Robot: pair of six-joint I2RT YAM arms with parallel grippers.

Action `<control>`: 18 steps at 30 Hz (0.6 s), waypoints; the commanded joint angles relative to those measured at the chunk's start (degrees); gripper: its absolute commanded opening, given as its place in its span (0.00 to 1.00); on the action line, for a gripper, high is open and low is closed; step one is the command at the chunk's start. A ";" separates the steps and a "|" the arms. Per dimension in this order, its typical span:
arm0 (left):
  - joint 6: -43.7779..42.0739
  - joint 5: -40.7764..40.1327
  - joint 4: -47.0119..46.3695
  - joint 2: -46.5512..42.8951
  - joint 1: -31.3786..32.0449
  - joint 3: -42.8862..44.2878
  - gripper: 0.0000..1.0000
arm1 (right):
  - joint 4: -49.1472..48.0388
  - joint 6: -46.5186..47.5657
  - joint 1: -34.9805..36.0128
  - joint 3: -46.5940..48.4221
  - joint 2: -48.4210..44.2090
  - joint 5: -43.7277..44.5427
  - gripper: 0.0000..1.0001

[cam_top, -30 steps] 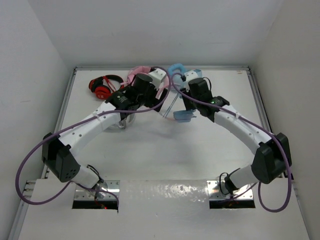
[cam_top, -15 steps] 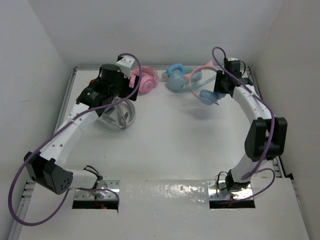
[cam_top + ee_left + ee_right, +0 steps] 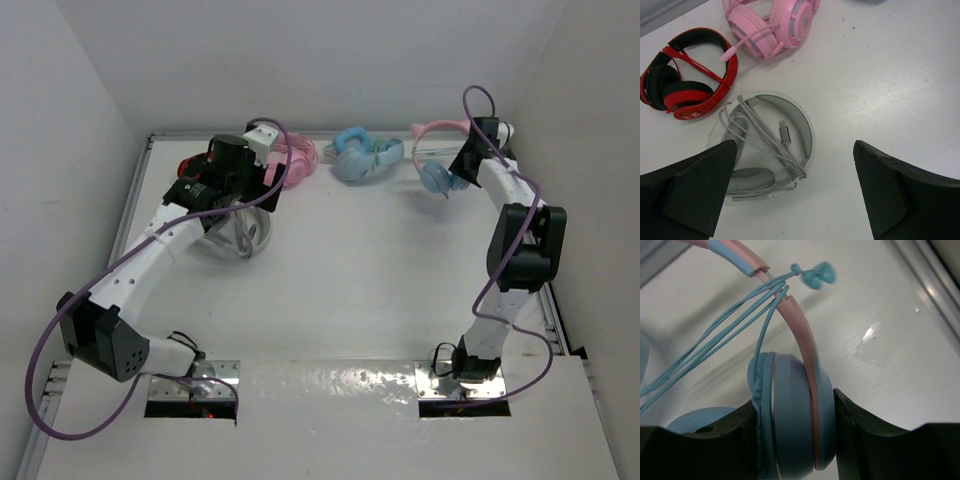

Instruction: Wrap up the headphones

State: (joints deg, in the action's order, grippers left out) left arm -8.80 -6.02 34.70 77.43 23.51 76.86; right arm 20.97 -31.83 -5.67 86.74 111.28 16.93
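In the upper right of the top view we see the right end effector pinching one light blue earcup of the headphones, with several strands of the teal cable running off the pink headband. The left end effector stands spread wide above the white headphones, which lie on the table at the upper left.

No legible text, brand or number anywhere in view. The red headphones have a small pale mark on one earcup, too blurred to read.
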 commanded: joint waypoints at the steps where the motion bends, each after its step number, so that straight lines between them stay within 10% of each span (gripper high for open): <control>1: -0.43 0.92 -1.91 0.35 -0.74 0.04 1.00 | -7.61 -5.52 -1.53 4.83 0.24 4.95 0.00; 13: 0.27 0.40 -2.62 3.25 -0.92 0.84 1.00 | -5.60 -12.99 -5.14 13.19 13.42 10.84 0.01; 18: 0.88 0.31 -2.97 3.96 -0.92 1.19 1.00 | -2.87 -13.16 -5.84 18.10 17.82 9.01 0.15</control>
State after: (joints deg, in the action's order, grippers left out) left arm -8.71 -5.80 34.46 81.32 23.16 76.86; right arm 20.12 -42.33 -10.90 98.91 129.67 25.85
